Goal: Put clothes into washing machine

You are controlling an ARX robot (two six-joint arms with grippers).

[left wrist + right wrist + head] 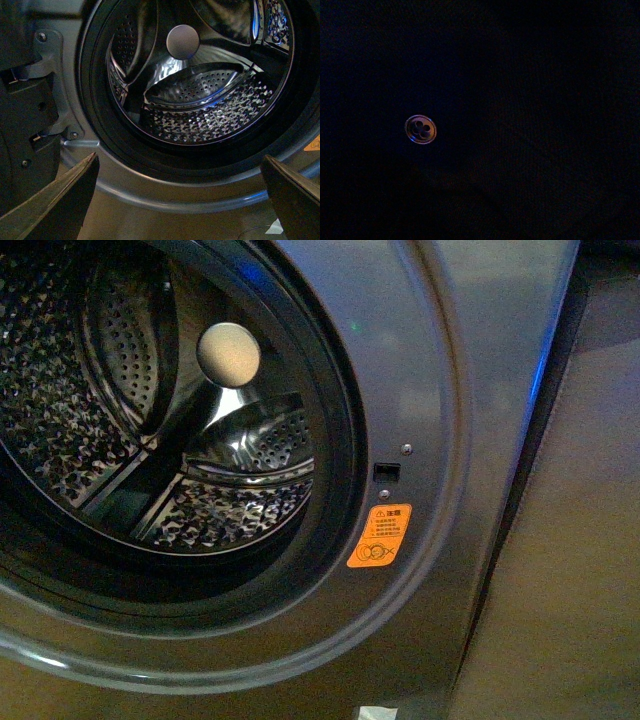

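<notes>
Left gripper — jaws spread wide, empty

Left gripper spread wide, facing open washing machine.

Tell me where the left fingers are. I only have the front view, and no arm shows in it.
Observer: In the left wrist view the left fingers are spread open and face the washing machine's round opening. Nothing is between them.
Operator: Are there any clothes in the part of the drum my view cuts off?
Observer: No. The left wrist view shows the back and floor of the drum as bare steel, with nothing lying there.
Operator: And the right arm?
Observer: The right wrist view is dark, but it shows a button on dark cloth.
</notes>
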